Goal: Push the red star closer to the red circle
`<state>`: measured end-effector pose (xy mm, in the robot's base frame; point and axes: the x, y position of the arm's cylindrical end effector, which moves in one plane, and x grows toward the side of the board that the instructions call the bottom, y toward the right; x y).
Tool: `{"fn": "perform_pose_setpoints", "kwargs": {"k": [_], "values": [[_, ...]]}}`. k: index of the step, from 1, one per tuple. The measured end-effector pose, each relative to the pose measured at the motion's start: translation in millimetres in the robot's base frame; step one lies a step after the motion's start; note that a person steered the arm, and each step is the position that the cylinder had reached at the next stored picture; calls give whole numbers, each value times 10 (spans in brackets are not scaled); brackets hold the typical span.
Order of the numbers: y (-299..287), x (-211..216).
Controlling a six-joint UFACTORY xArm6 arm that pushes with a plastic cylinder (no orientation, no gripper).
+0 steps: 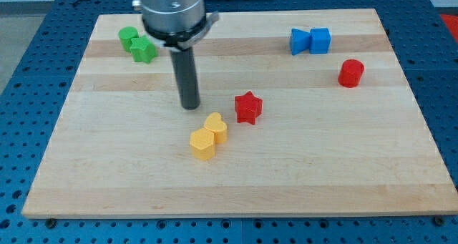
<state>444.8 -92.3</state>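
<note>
The red star (248, 106) lies near the middle of the wooden board (329, 165). The red circle (351, 73) stands far to its right, toward the view's upper right. My tip (190, 106) rests on the board to the left of the red star, with a gap between them, at about the same height in the view. The tip is just above and left of the two yellow blocks.
A yellow heart (216, 127) and a yellow hexagon (202, 144) touch each other below the tip. Two green blocks (138, 45) sit at the upper left. Two blue blocks (310, 41) sit at the upper right, left of the red circle.
</note>
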Motion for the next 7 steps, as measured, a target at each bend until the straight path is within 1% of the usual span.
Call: {"fn": "perform_pose_setpoints", "kwargs": {"k": [1,3,5,6,7], "values": [[-6,147],[655,140],[1048,103],[1154,93],[1670,93]]}}
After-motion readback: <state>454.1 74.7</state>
